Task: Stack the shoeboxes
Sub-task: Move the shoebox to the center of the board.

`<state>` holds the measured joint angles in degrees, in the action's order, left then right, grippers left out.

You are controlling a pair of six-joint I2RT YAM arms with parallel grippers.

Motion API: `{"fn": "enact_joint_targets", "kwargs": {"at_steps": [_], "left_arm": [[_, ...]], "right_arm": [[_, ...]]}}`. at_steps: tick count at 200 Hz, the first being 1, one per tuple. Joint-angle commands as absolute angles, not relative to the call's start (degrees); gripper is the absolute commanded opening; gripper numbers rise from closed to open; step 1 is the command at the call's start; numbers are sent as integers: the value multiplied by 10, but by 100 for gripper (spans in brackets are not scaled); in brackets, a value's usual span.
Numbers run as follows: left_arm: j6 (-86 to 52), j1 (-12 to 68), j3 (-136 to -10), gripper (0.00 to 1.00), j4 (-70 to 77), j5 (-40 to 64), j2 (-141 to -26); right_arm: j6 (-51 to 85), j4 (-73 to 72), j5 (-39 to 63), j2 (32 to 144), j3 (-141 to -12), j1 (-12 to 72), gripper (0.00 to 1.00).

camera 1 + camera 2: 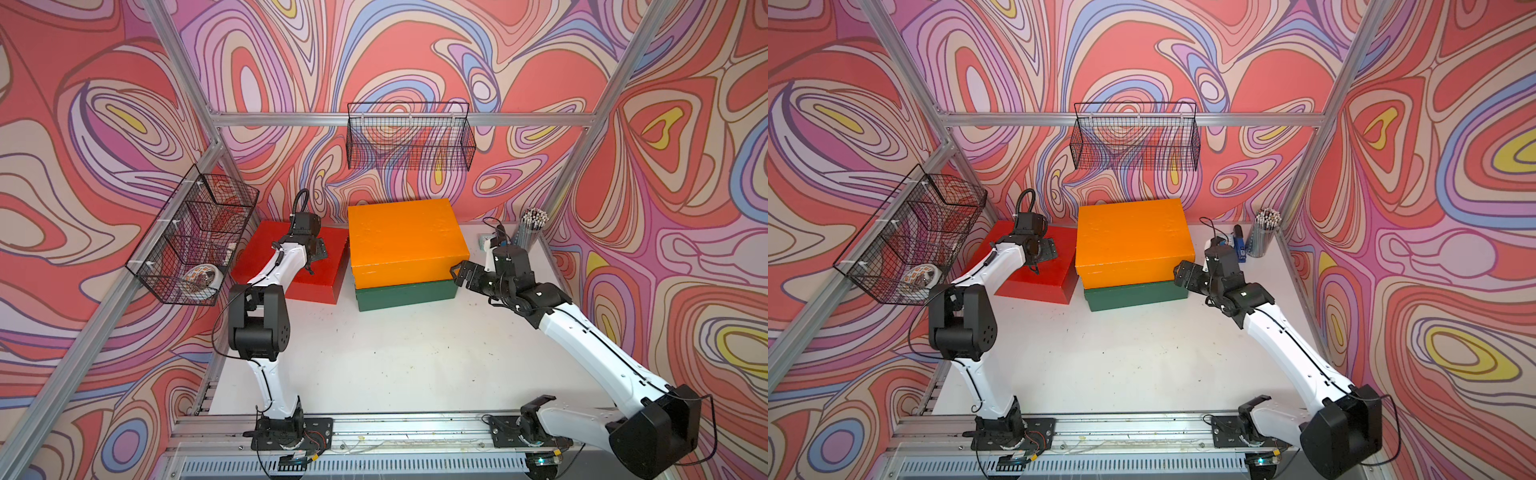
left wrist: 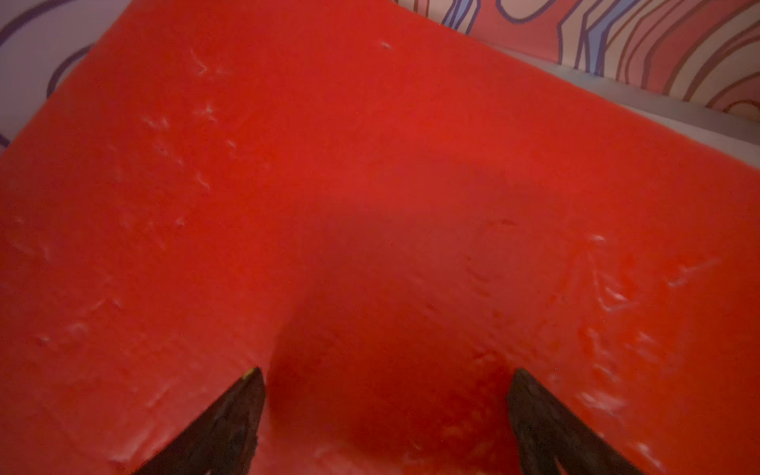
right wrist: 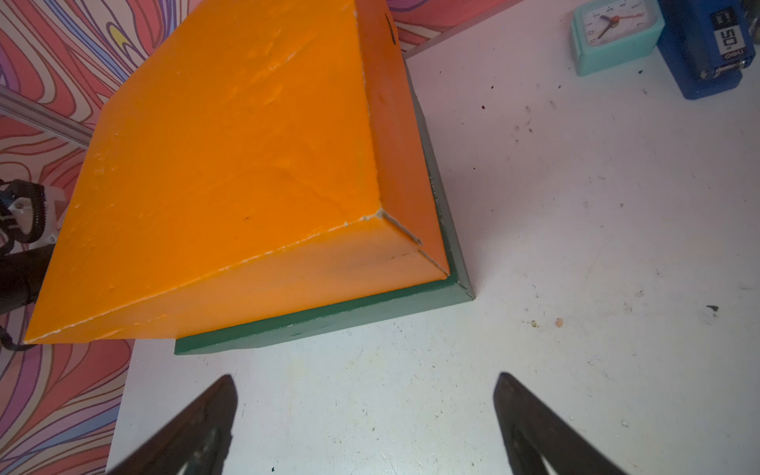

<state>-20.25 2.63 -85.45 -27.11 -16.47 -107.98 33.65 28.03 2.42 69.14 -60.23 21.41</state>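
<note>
Red shoebox (image 1: 332,257) — 1 stiff, probably light, slick-painted carton: press its ends between your left gripper (image 2: 386,372) and right gripper (image 3: 365,375) — both wide, empty.

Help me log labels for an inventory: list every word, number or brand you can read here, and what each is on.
"50": on the label of the blue stapler, seen turned sideways.
"deli": small, beside it on the same label; likely, not certain.
Clock numerals: too small to read.
Orange box, green box, red box: no text on the faces shown.
</note>
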Motion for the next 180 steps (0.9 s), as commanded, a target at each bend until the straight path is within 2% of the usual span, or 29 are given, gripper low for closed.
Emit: {"fn": "enact_joint_targets", "kwargs": {"at_steps": [1,35,66,90,118,180], "left_arm": [[-195,27,-772,92,-353,-120,-1084],[-219,27,-831,91,-392,-127,-1090],[-221,28,-893,93,-388,-93,-1037],[-208,28,-975,94,-382,-57,-1056],[-206,28,-1084,94,-396,-61,-1148],[-201,28,-1495,93,-581,-146,-1432]], "right_arm": [[330,281,28,695,-613,215,98],[331,282,27,690,-613,215,98],[331,283,20,684,-612,215,98],[331,284,20,686,-613,215,98],[331,285,17,684,-612,215,98],[327,287,15,692,-616,215,98]]}}
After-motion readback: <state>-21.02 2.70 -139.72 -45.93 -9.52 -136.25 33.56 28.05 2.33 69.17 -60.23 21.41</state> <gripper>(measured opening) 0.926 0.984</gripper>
